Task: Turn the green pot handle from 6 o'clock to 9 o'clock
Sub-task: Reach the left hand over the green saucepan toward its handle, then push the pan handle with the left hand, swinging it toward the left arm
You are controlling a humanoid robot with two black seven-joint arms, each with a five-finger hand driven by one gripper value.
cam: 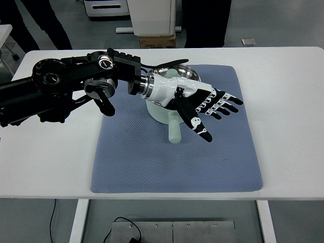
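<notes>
On the blue mat (152, 167), the pale green pot (164, 114) is seen with its handle (174, 130) pointed toward the near edge. Above it, the left hand (202, 104) is held with fingers (225, 104) spread, grasping nothing. The white table (283, 101) extends beyond.

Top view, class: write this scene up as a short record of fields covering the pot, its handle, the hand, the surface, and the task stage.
pot: pale green pot with metal inside, largely hidden under the left hand
handle: pale green cylindrical handle, pointing toward 6 o'clock
left hand: black-and-white hand, fingers spread, above the pot, grasping nothing
right hand: not in view
surface: blue textured mat on white table
task stage: rotation not yet done
</notes>
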